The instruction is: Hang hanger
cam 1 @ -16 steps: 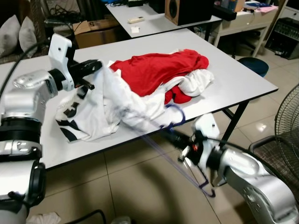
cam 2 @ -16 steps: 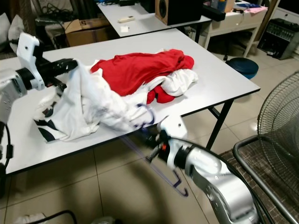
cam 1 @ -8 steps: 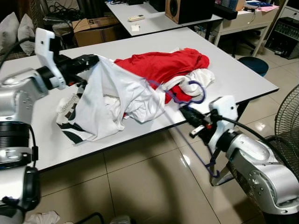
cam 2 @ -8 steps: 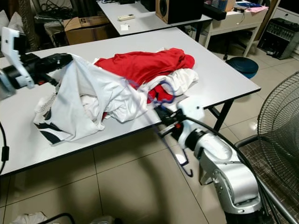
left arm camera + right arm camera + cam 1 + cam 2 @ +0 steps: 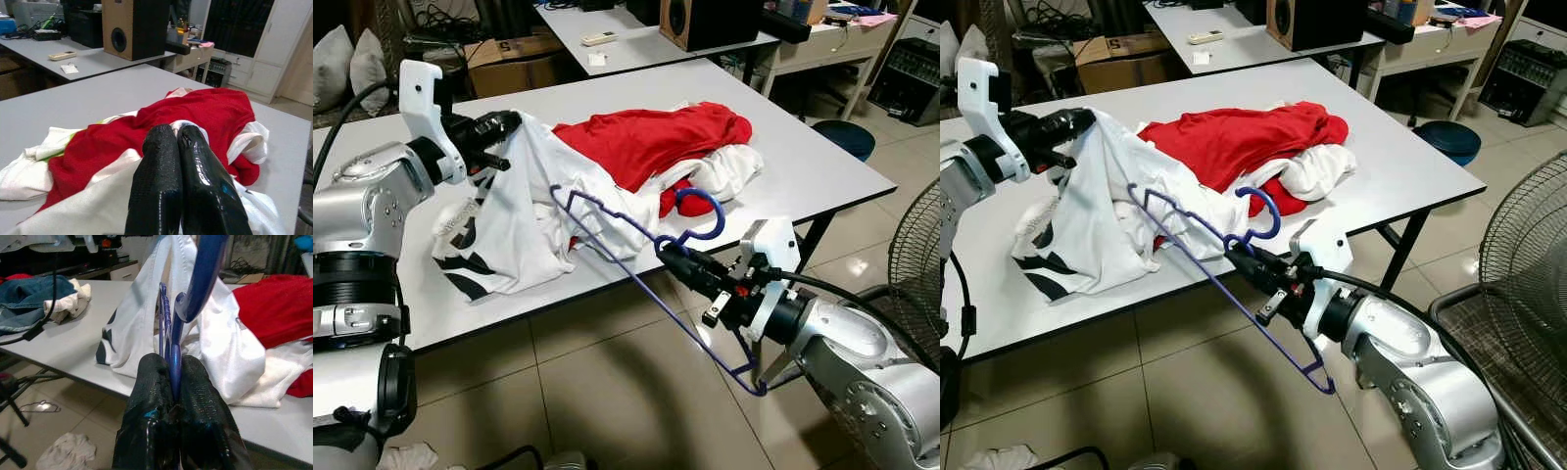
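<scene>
The right gripper (image 5: 668, 253) clamps the blue hanger (image 5: 636, 250) at its neck, just off the table (image 5: 822, 166) edge. The left gripper (image 5: 504, 125) pinches the white shirt (image 5: 524, 211) raised above the table, presumably presenting an opening for the hanger.

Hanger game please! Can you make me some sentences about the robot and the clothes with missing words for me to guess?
1. The right gripper is shut on a hanger whose colour is ____.
2. The left gripper pinches a shirt that is mostly ____.
3. The pile of clothes lies on a ____ with a white top.
4. Behind the white shirt lies a big ____ shirt.

Missing words: blue; white; table; red
</scene>
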Motion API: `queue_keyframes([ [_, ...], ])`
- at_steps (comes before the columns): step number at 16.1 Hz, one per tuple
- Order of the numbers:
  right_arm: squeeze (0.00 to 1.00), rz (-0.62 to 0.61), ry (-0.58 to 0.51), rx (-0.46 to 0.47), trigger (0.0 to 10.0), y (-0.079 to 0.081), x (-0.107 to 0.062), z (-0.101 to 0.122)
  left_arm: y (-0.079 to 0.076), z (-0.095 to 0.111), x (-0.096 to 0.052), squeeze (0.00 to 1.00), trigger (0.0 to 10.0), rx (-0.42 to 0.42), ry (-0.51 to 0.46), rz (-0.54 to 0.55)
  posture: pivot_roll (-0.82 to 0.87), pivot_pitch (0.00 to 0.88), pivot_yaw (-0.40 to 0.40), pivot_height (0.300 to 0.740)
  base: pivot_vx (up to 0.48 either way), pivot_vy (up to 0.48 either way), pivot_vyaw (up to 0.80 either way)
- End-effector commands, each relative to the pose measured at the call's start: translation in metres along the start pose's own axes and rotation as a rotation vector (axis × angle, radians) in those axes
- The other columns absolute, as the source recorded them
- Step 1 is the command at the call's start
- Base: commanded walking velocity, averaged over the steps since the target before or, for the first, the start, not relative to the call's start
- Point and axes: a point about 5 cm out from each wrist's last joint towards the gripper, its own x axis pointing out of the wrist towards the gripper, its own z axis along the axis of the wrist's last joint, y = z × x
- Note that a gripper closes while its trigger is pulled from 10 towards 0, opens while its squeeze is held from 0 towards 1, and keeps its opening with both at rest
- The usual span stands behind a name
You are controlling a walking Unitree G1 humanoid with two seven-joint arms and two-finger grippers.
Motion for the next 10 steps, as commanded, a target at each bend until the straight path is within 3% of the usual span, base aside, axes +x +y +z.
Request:
queue_keyframes([
  [1, 0.00, 0.014, 0.027, 0.018, 10.0, 0.001, 0.000, -0.004, -0.003, 0.013, -0.001, 0.00, 0.0, -0.001, -0.043, -0.026, -0.01, 0.000, 0.063, 0.740, 0.000, 0.000, 0.00],
  [5, 0.00, -0.022, 0.059, 0.097, 10.0, -0.008, 0.025, -0.016, -0.024, 0.023, 0.000, 0.00, 0.0, -0.053, -0.088, -0.179, -0.01, 0.000, 0.060, 0.740, 0.000, 0.000, 0.00],
  [6, 0.00, -0.018, 0.055, 0.104, 10.0, -0.008, 0.027, -0.016, -0.026, 0.023, 0.000, 0.00, 0.0, -0.055, -0.092, -0.183, -0.01, 0.000, 0.058, 0.740, 0.000, 0.000, 0.00],
  [7, 0.00, -0.032, 0.062, 0.129, 10.0, -0.013, 0.042, -0.018, -0.032, 0.026, 0.001, 0.00, 0.0, -0.070, -0.103, -0.209, 0.00, 0.000, 0.047, 0.740, 0.000, 0.000, 0.00],
  [10, 0.00, -0.040, 0.063, 0.165, 10.0, -0.014, 0.053, -0.019, -0.035, 0.027, -0.002, 0.00, 0.0, -0.083, -0.108, -0.220, 0.01, 0.000, 0.037, 0.740, 0.000, 0.000, 0.00],
])
